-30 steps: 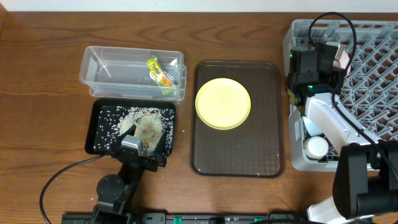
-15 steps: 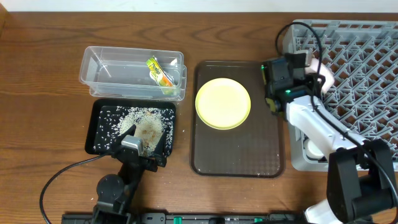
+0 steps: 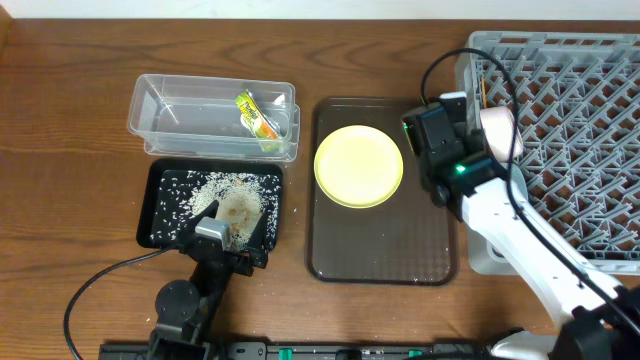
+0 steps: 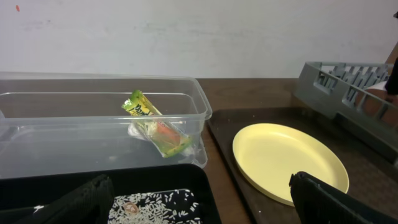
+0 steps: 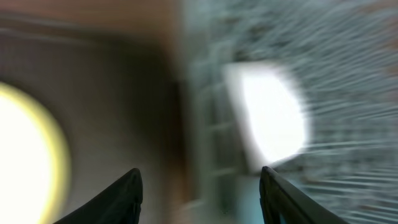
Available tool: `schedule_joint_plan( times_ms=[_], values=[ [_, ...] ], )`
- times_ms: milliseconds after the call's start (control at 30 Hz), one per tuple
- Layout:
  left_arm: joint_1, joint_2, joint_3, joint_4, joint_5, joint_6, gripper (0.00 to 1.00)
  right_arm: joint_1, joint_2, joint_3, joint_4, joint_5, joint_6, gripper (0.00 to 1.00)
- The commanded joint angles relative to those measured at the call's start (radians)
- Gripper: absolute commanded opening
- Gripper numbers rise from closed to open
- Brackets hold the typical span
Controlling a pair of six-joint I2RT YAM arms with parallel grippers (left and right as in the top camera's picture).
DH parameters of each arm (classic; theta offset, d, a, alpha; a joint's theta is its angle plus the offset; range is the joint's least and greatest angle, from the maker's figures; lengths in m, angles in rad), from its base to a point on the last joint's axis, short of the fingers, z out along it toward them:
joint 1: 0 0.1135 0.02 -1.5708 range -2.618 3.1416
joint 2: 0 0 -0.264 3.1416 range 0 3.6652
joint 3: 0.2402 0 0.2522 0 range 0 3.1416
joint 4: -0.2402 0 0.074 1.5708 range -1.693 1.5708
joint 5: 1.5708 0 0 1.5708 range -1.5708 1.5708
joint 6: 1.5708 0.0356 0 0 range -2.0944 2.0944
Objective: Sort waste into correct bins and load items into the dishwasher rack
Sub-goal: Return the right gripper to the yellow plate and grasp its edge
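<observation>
The right gripper [image 5: 200, 173] has its jaws spread, and nothing is between them. It hangs over the right edge of the brown tray [image 3: 383, 250], where this tray meets the rack [image 3: 580, 130]. The right wrist view is all blurred. There the plate [image 3: 358, 166] shows to the left of the left finger, and a white dish [image 3: 497, 130] shows above the right finger. Neither one is inside the jaws. From overhead, the white dish stands on its edge in the rack, just right of the brown tray. I cannot tell if it is a bowl or a cup. The plate lies flat on the far half of the brown tray. The rack wall stands between this tray and the dish.

The left gripper [image 4: 200, 182] has its jaws spread wide and holds nothing. It is well left of the brown tray, over the near edge of the black tray [image 3: 158, 236], which carries rice [image 3: 225, 185]. Behind the black tray, also left of the brown tray, is the tub [image 3: 180, 120], with the wrapper [image 3: 257, 115] inside near its right end. The right arm crosses the right edge of the brown tray and covers part of the rack.
</observation>
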Motion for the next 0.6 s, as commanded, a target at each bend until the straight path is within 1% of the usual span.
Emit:
schedule_joint_plan(
  times_ms=[0, 33, 100, 167, 200, 233, 467, 500, 567],
  values=[
    [0.003, -0.001, -0.016, -0.033, 0.010, 0.017, 0.92, 0.013, -0.007, 0.001, -0.023, -0.547, 0.172, 0.58],
    [0.003, -0.001, -0.016, -0.033, 0.010, 0.017, 0.92, 0.014, 0.002, -0.005, -0.024, -0.632, 0.199, 0.57],
    [0.003, -0.001, -0.016, -0.033, 0.010, 0.017, 0.92, 0.017, 0.023, -0.017, -0.031, -0.705, 0.268, 0.49],
    [0.003, -0.001, -0.016, -0.033, 0.010, 0.017, 0.93, 0.018, 0.052, -0.030, -0.056, -0.687, 0.377, 0.46],
    [0.003, -0.001, -0.016, -0.033, 0.010, 0.017, 0.92, 0.018, 0.074, -0.039, -0.059, -0.671, 0.430, 0.46],
    [0.003, -0.001, -0.016, -0.033, 0.010, 0.017, 0.92, 0.018, 0.092, -0.042, -0.059, -0.660, 0.452, 0.46],
    [0.003, -0.001, -0.016, -0.033, 0.010, 0.017, 0.92, 0.013, 0.214, -0.043, -0.017, -0.632, 0.513, 0.46],
    [0.003, -0.001, -0.016, -0.033, 0.010, 0.017, 0.92, 0.014, 0.232, -0.043, -0.016, -0.626, 0.527, 0.45],
    [0.003, -0.001, -0.016, -0.033, 0.010, 0.017, 0.92, 0.013, 0.260, -0.043, -0.016, -0.625, 0.540, 0.39]
  ],
)
